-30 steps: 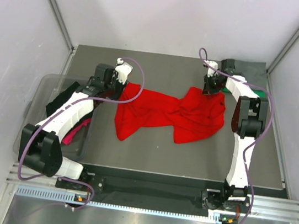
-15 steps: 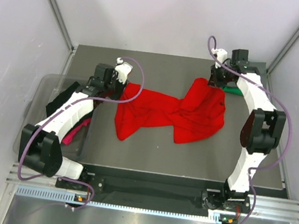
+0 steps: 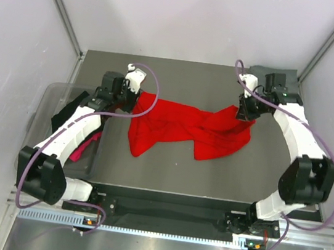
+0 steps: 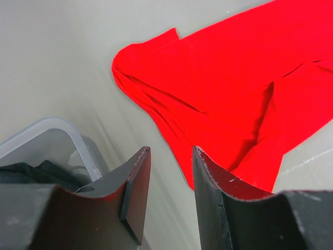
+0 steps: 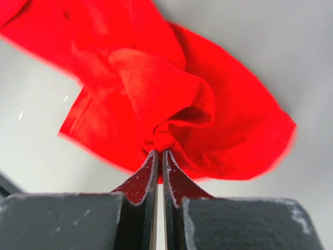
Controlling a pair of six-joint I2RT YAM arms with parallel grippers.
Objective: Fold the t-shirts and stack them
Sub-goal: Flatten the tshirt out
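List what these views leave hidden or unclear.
- Top view: the left arm covers most of the black cloth and magenta cloth in the tub; shirt count unclear.
- Top view: the right arm hides part of the grey cloth.
- Left wrist view: the frame edge cuts off the red t-shirt.
- Right wrist view: the right gripper hides the pinched fold.

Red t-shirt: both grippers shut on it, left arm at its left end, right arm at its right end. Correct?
Wrong about the left. The left gripper is at the left end of the red t-shirt, but its jaws stand open and clamp no cloth, as the left wrist view shows. The right gripper is shut on the right end.
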